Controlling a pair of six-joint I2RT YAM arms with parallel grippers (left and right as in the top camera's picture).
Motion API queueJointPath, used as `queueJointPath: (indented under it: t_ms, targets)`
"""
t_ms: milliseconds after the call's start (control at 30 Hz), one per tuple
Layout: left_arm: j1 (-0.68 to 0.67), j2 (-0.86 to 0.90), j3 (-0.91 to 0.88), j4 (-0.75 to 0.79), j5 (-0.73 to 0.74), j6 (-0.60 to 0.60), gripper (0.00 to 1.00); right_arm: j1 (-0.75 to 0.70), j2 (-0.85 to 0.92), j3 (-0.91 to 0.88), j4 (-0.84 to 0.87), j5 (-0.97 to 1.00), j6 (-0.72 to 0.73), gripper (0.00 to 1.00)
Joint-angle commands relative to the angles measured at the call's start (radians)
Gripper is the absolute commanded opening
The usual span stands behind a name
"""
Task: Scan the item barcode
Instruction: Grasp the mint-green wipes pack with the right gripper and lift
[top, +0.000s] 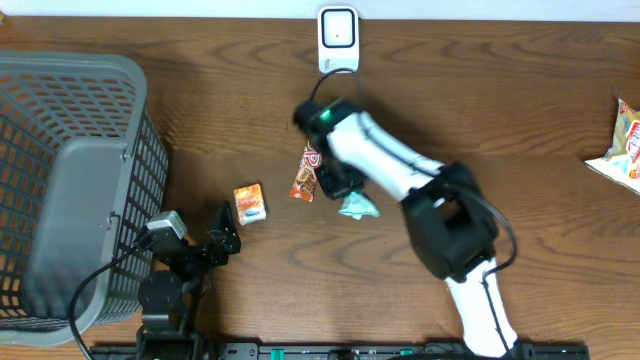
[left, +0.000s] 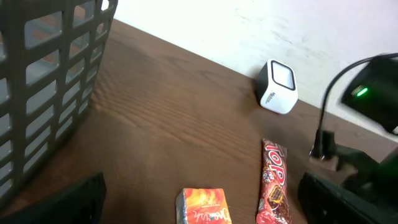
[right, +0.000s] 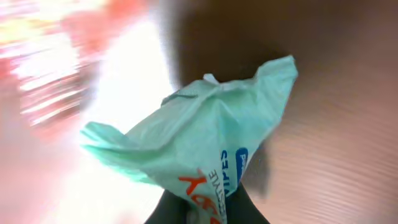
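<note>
A mint-green wipes packet (right: 199, 137) fills the right wrist view, with my right gripper (right: 205, 210) shut on its lower end. Overhead, that packet (top: 358, 207) hangs at mid-table under the right gripper (top: 344, 194). The white barcode scanner (top: 338, 40) stands at the far edge, well beyond the packet, and shows in the left wrist view as a white scanner (left: 278, 86) too. My left gripper (top: 230, 228) rests open near the front, just short of a small orange box (top: 250, 203). Its dark fingers (left: 68, 202) stand wide apart with nothing between them.
A red candy bar (top: 306, 172) lies just left of the right gripper. A grey mesh basket (top: 70, 160) takes up the left side. A snack bag (top: 625, 145) lies at the right edge. The orange box (left: 204, 206) and candy bar (left: 273, 183) lie before the left gripper.
</note>
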Motion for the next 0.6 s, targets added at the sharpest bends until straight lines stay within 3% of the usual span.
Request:
queueJointPath:
  t_ms: [0,100,167,433,567]
  targets:
    - [0.004,0.0,-0.018,-0.032,0.01,-0.009,0.98,-0.107,-0.072,0.02,-0.047,-0.746,-0.427,0.01]
    - [0.004,0.0,-0.018,-0.032,0.009,-0.009,0.98,-0.175,-0.064,0.012,-0.137,-0.933,-0.667,0.01]
    - [0.004,0.0,-0.018,-0.032,0.009,-0.009,0.98,-0.202,-0.06,-0.012,-0.163,-0.995,-0.749,0.01]
    - [0.004,0.0,-0.018,-0.032,0.009,-0.009,0.98,-0.233,-0.059,-0.123,-0.258,-1.471,-0.788,0.01]
    - [0.004,0.0,-0.018,-0.032,0.009,-0.009,0.98,-0.237,-0.059,-0.124,-0.365,-1.503,-0.687,0.01]
